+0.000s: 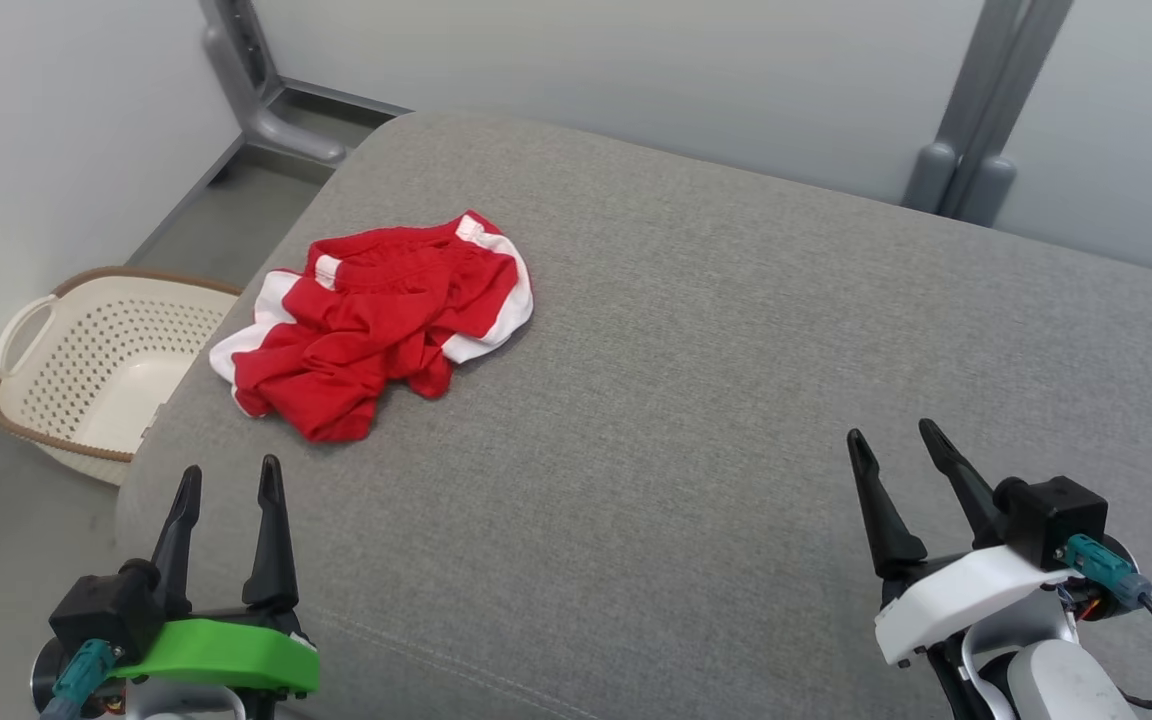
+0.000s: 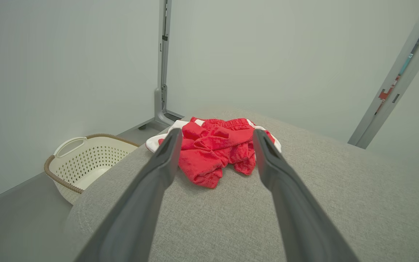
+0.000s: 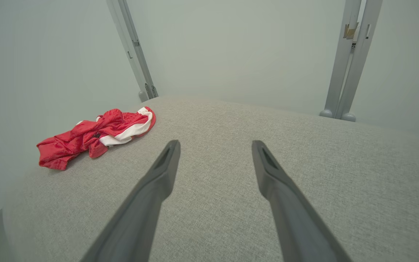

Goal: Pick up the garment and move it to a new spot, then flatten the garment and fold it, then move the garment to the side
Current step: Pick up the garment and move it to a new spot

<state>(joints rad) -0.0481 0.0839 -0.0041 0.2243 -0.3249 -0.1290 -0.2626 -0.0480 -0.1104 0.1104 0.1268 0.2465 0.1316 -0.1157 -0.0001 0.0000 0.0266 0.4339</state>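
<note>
The garment (image 1: pixel 376 325), red with white trim, lies crumpled near the far left corner of the grey cushion (image 1: pixel 716 350). Beside that edge a pale basket (image 1: pixel 86 350) stands on the floor. The left gripper (image 1: pixel 231 468) is at the near left edge, fingers spread, pointing at the garment but apart from it. The right gripper (image 1: pixel 890 432), also spread and empty, is at the near right, well apart from it.

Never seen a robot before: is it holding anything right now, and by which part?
Nothing is held. The left gripper and right gripper are both open and empty, apart from the garment, which lies crumpled on the cushion.
</note>
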